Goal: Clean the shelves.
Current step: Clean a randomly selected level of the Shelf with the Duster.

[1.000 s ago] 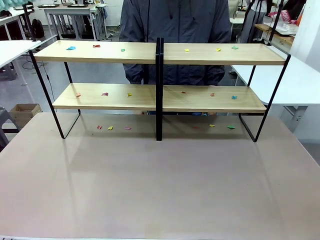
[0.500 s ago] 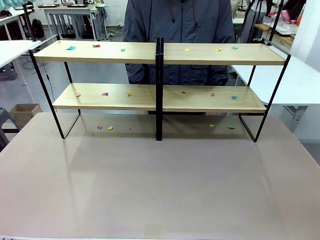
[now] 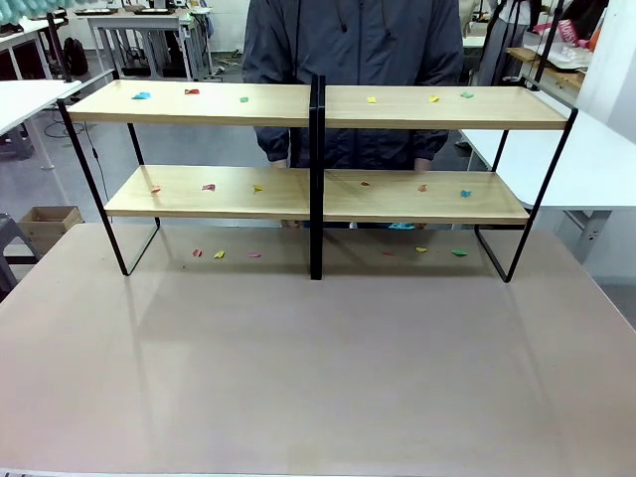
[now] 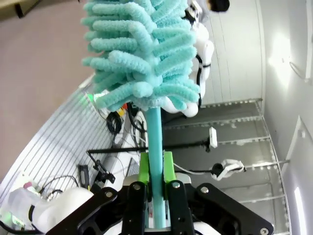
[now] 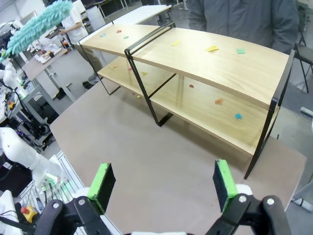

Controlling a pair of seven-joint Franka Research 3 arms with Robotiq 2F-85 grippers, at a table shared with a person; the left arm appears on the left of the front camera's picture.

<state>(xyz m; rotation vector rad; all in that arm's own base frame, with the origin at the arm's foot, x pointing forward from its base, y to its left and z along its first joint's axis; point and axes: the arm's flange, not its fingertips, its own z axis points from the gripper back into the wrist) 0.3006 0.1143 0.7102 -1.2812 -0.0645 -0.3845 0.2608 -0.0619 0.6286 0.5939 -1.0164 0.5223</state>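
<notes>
The shelves [image 3: 199, 103] stand across the far half of the table, two light wooden tiers in a black frame. Small coloured scraps [image 3: 141, 95] are scattered on both boards and on the tabletop beneath. In the left wrist view my left gripper [image 4: 156, 166] is shut on the teal handle of a fluffy teal duster [image 4: 142, 54], whose head rises above the fingers. My right gripper [image 5: 163, 185] is open with nothing between its green pads [image 5: 102, 186], held high above the table's near right side. From there the shelves [image 5: 234, 73] lie ahead, and the duster [image 5: 39, 24] shows far off at top left.
A person in a dark jacket [image 3: 353, 40] stands right behind the shelves. The brown tabletop [image 3: 318, 378] stretches bare in front of the rack. White tables [image 3: 596, 159] flank it at left and right, and a cardboard box [image 3: 45, 224] sits on the floor at left.
The person behind the shelves has shifted a little, and a small teal thing now shows under the lower right board. The shelves and scraps have not moved.
</notes>
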